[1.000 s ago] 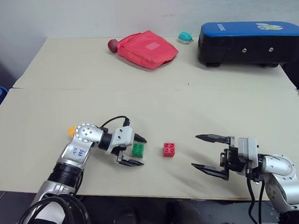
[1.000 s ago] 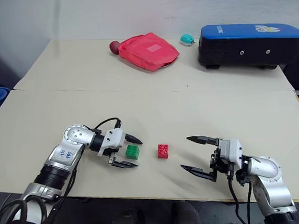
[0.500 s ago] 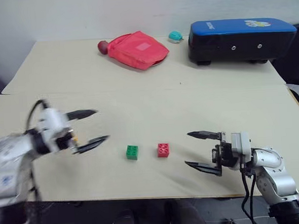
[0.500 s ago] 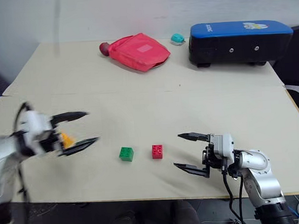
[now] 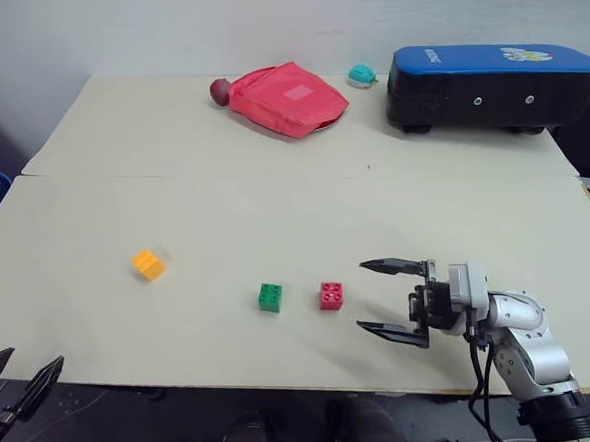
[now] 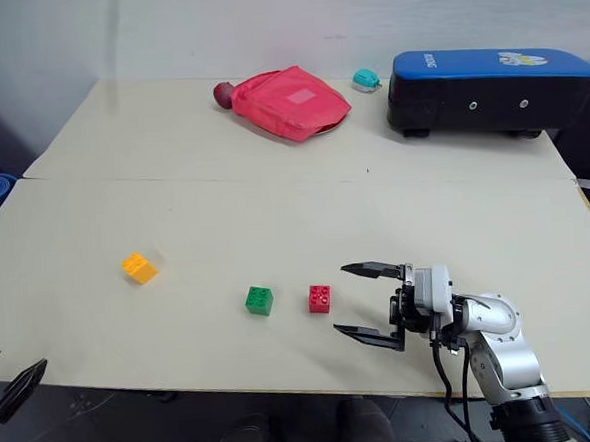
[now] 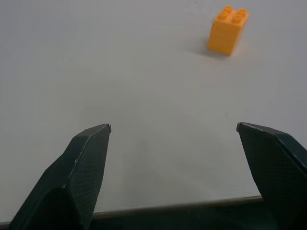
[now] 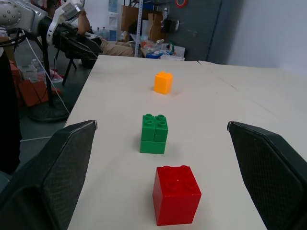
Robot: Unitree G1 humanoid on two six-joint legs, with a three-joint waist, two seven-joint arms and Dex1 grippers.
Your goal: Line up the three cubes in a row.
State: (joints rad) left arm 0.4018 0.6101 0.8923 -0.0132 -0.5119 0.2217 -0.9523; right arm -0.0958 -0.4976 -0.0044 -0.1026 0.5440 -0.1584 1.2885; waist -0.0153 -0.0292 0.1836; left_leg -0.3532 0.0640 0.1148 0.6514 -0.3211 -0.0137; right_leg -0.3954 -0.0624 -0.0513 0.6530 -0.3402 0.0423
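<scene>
red cube (image 5: 332, 295), green cube (image 5: 271, 297), yellow-orange cube (image 5: 147, 264), table (image 5: 223, 185)

The robot's right gripper (image 5: 392, 303) reaches in low over the near right of the table, its silver forearm bent up from below the edge, wrist turned so the gripper points toward the robot's left. Its two black fingers (image 5: 389, 266) stand wide apart, one above the other, holding nothing. The left gripper (image 5: 17, 376) is at the near left edge, a little above the table's height, fingers (image 7: 81, 158) spread wide and empty.
</scene>
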